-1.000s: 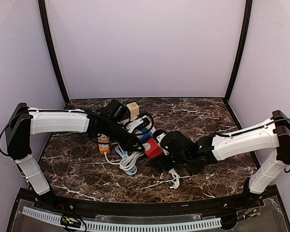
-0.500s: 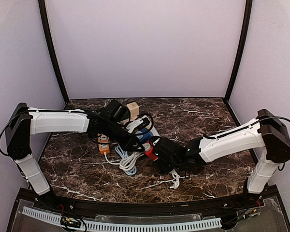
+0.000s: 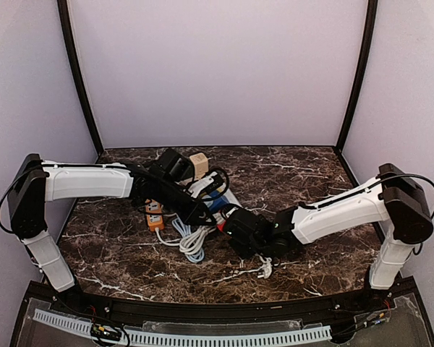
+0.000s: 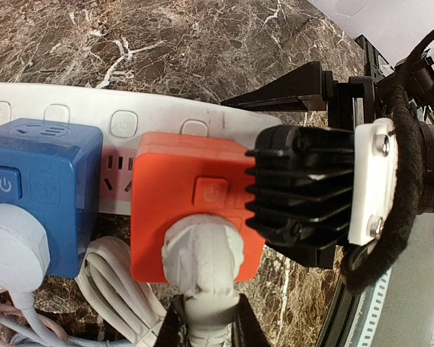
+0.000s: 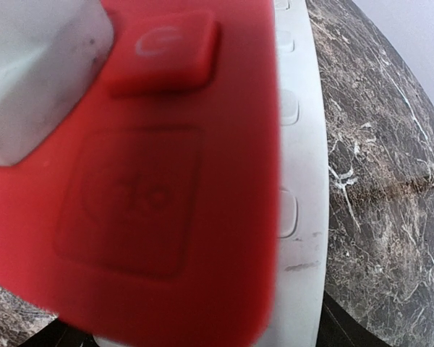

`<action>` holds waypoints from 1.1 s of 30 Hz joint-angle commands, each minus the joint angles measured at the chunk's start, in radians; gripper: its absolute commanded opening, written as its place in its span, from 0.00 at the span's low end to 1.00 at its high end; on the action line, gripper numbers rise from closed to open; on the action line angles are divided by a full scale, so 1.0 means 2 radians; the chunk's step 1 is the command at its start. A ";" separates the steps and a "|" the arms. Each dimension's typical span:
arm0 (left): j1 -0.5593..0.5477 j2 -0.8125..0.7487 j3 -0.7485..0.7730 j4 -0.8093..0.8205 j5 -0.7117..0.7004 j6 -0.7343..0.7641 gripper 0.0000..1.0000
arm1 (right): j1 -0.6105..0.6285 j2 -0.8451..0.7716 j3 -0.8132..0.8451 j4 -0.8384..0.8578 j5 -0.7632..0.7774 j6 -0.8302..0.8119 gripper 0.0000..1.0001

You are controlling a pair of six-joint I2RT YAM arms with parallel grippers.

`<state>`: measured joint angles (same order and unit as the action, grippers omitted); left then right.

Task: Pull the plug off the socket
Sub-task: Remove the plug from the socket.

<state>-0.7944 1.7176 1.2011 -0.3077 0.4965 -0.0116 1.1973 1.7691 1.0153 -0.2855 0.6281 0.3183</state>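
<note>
A red socket cube [image 4: 192, 206] sits on a white power strip [image 4: 130, 119] with a white plug [image 4: 202, 253] pushed into its top face. My left gripper [image 4: 202, 329] is shut on the plug's neck, its dark fingers on either side at the bottom of the left wrist view. My right gripper [image 3: 231, 225] is pressed up to the cube's right side. Its far finger [image 4: 275, 97] is against the power strip's back edge and the near finger is hidden. The cube [image 5: 152, 181] fills the right wrist view, blurred.
A blue socket cube [image 4: 40, 191] with its own white plug stands left of the red one. White cable [image 3: 192, 242] lies coiled in front, with an orange strip [image 3: 155, 215], a beige cube [image 3: 198, 163] and a loose white plug [image 3: 264, 267] nearby.
My right gripper has moved left and now covers the red cube in the top view. The left arm has stayed on the plug.
</note>
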 commanded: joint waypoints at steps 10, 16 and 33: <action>0.007 -0.042 0.003 0.014 -0.002 -0.008 0.01 | 0.003 0.007 0.005 0.005 0.013 -0.013 0.14; 0.019 -0.052 0.001 0.018 -0.013 -0.013 0.01 | 0.003 0.004 -0.005 0.016 -0.001 -0.030 0.00; 0.029 -0.044 0.001 0.022 0.021 -0.017 0.00 | 0.006 -0.008 -0.013 0.033 -0.011 -0.042 0.00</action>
<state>-0.7609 1.6985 1.1957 -0.3084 0.5163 -0.0196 1.1973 1.7618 0.9779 -0.1764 0.6296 0.2348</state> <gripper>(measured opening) 0.097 0.762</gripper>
